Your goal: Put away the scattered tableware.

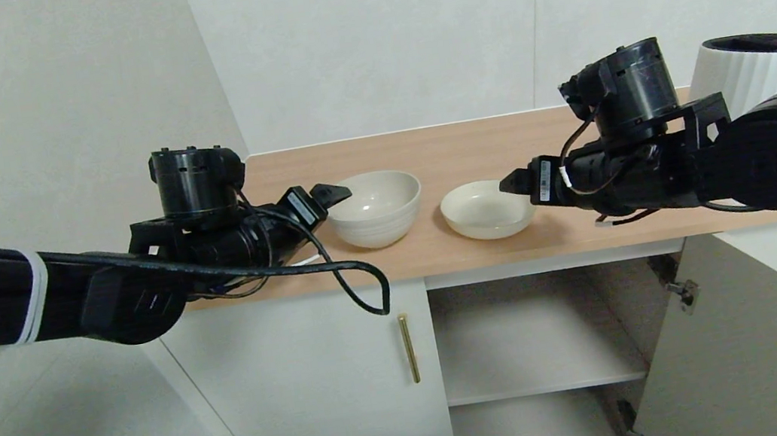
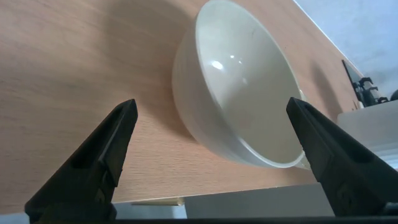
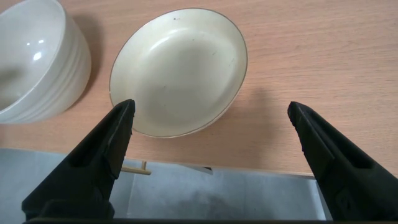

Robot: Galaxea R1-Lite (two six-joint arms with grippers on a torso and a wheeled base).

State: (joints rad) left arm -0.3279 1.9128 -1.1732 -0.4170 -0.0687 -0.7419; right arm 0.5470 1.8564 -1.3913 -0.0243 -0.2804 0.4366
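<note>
A deep white ceramic bowl (image 1: 375,207) and a shallow cream ceramic dish (image 1: 487,208) are seen on the wooden countertop (image 1: 470,146), just beside each other and close to its near edge. The bowl is on the left and the dish on the right. The left gripper (image 2: 211,109) is held wide open just left of the bowl, and the right gripper (image 3: 211,111) wide open just right of the dish. Nothing is gripped yet. Below, a white cupboard (image 1: 533,380) stands open. A glazed rim could slip if only its edge is pinched. Either piece could be nudged over the near edge by a low approach. With the pieces so close, the arms could be brought into contact.
</note>
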